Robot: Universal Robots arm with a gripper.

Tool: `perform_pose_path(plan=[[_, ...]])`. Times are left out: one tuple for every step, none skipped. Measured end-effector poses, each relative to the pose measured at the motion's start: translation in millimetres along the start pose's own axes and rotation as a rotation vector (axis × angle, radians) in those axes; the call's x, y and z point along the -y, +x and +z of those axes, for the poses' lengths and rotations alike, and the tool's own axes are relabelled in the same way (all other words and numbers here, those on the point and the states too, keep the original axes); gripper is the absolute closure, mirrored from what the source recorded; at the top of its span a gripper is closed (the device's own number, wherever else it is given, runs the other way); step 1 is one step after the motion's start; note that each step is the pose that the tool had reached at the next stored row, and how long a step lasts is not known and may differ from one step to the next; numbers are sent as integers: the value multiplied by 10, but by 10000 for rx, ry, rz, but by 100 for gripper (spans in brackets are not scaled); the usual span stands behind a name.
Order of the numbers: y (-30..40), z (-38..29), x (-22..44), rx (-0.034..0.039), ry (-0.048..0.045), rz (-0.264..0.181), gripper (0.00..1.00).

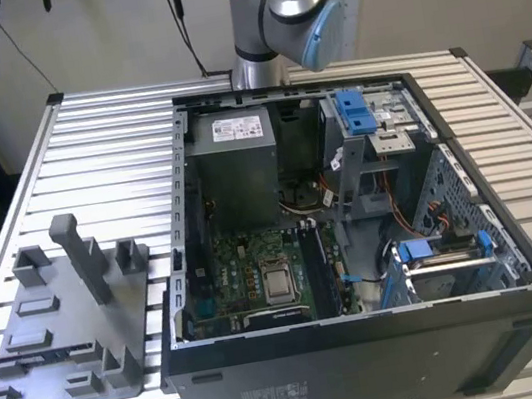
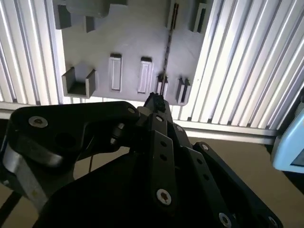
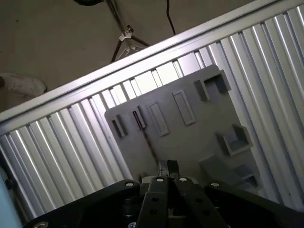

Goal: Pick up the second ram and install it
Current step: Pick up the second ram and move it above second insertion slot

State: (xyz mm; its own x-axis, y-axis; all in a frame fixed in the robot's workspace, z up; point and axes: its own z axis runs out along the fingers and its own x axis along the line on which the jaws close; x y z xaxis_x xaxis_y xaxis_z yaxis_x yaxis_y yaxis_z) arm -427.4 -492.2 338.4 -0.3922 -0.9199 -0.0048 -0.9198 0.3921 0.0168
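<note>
We saw the second ram (image 1: 42,352) standing on its long edge in the grey holder tray (image 1: 63,323), a thin dark strip held between small upright clips. In the exterior view it sat at about seven o'clock from the tray's tall post (image 1: 80,254). The tray lay on the slatted aluminium table (image 1: 96,145), at about eight o'clock from the open computer case (image 1: 374,370), on the exterior view's left. The case lay on its side with its motherboard (image 1: 248,278) facing up. The robot arm (image 1: 281,5) rose at twelve o'clock from the case, beyond its far wall.

In both wrist views the gripper (image 2: 156,99) hung above the tray (image 2: 133,38), looking down on it. Its jaws were drawn narrow, the tips close together with nothing between them. In the second wrist view the ram (image 2: 167,47) showed as a dark line running across the tray's floor towards the fingertips. In the first wrist view the same line (image 3: 146,137) ran from a pair of clips towards the gripper (image 3: 167,166). We saw no contact between the gripper and the stick.
</note>
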Motion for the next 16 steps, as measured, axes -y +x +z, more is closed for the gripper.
perform_pose_path(plan=[[0, 1, 0, 2, 11, -169, 89], [0, 3, 0, 3, 21, -337, 89], [0, 5, 0, 5, 31, -512, 89], [0, 6, 0, 7, 40, -682, 89], [0, 8, 0, 9, 50, -865, 89], [0, 10, 0, 11, 61, -1036, 89], [0, 12, 0, 11, 69, -1214, 89], [1, 13, 0, 11, 76, -1381, 89], [1, 17, 0, 13, 83, -1566, 89], [0, 22, 0, 14, 91, -1745, 89], [0, 26, 0, 14, 98, -1934, 89], [0, 30, 0, 14, 103, -2107, 89], [1, 34, 0, 14, 108, -2279, 89], [0, 39, 0, 15, 112, -2455, 89], [0, 44, 0, 14, 113, -2628, 89], [1, 49, 0, 12, 113, -2798, 89]])
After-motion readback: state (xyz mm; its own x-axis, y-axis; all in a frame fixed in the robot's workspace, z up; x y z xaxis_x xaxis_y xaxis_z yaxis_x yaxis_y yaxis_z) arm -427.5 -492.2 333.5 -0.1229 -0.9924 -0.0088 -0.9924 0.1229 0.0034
